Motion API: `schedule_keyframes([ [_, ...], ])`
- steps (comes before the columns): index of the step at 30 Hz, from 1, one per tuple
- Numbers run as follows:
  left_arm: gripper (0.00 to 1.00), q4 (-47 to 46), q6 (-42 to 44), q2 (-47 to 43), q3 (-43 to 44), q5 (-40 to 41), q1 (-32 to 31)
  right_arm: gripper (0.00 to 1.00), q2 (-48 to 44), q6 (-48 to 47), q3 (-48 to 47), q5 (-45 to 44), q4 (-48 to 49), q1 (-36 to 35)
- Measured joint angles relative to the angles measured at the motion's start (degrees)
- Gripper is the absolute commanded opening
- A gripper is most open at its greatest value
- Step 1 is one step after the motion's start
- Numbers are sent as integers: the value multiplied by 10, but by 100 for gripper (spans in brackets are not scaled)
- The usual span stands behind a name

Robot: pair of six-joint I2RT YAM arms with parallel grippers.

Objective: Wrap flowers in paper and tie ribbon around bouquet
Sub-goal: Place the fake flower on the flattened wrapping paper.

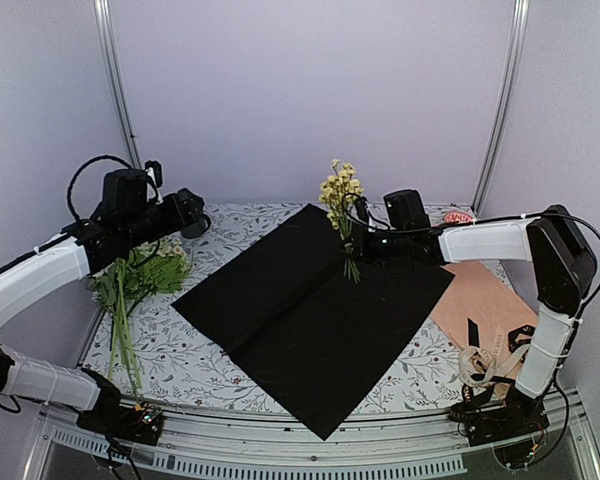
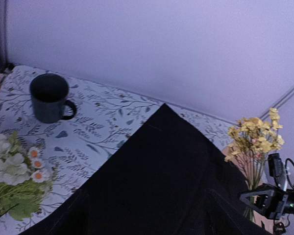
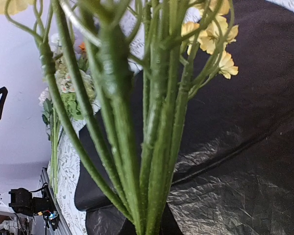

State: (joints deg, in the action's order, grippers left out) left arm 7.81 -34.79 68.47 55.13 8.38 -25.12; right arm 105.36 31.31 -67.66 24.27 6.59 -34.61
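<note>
The right gripper (image 1: pixel 358 243) is clamped on a yellow sprig (image 1: pixel 341 190), stems down over the far right edge of the paper (image 1: pixel 310 320), probably to lay it there. The flowers (image 1: pixel 140 275) lie left of the sheet, below the left gripper (image 1: pixel 202 224); that claw is wide open.

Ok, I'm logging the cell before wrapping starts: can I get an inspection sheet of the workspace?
Surface: leaf-print cloth, flat.
Job's things: black paper spread at centre; white flowers lying left; cream ribbon at near right.
Clutter: mug, peach sheet with black strap.
Grippers: left gripper open, empty; right gripper shut on yellow sprig over paper.
Cables: black cable loop behind left gripper.
Surroundings: plain lilac walls, metal poles.
</note>
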Motion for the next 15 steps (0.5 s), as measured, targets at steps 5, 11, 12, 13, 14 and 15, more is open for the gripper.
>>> schedule_keyframes([
  [5,77,55,-4,-17,-61,28,88,27,63,16,0,-18,-9,1],
  [11,69,82,-4,19,-85,26,188,35,79,19,0,-52,-25,2],
  [12,67,84,-4,26,-89,28,202,35,78,16,1,-60,-26,2],
  [13,65,87,-4,33,-94,31,213,36,76,11,3,-65,-28,2],
  [14,62,90,-4,36,-101,35,224,36,72,5,7,-74,-31,2],
  [15,57,93,-7,36,-107,38,232,36,66,-1,11,-80,-37,2],
])
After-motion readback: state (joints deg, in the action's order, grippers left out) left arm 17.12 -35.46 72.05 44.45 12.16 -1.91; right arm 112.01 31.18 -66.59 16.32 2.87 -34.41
